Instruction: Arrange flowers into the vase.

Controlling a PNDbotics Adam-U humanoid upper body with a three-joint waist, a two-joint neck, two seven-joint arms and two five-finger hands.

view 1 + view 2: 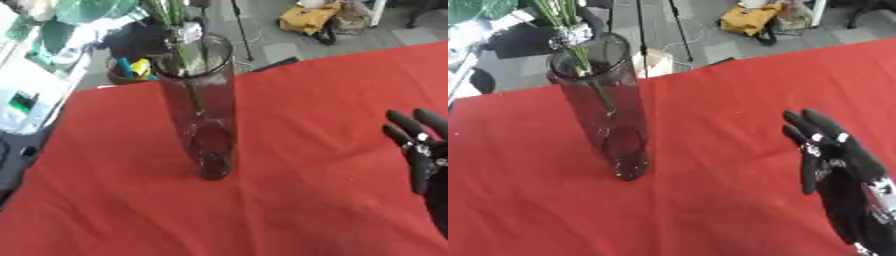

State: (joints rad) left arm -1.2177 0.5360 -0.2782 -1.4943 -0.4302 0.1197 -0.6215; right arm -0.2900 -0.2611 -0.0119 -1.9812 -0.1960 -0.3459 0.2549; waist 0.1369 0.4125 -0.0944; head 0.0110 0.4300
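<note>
A tall clear glass vase (203, 110) stands upright on the red tablecloth (306, 125), left of the middle. Green flower stems (579, 55) lean inside it and run out past the top of the picture, so the blooms are cut off. My right hand (842, 175) hovers at the lower right with its fingers straight and pointing up, holding nothing, well apart from the vase. My left hand is by the stems at the vase's mouth.
Beyond the table's far edge lie a grey floor, a yellow bag (308, 18), tripod legs (677, 30) and a basket with coloured items (131, 70). White equipment (22, 107) stands off the table's left side.
</note>
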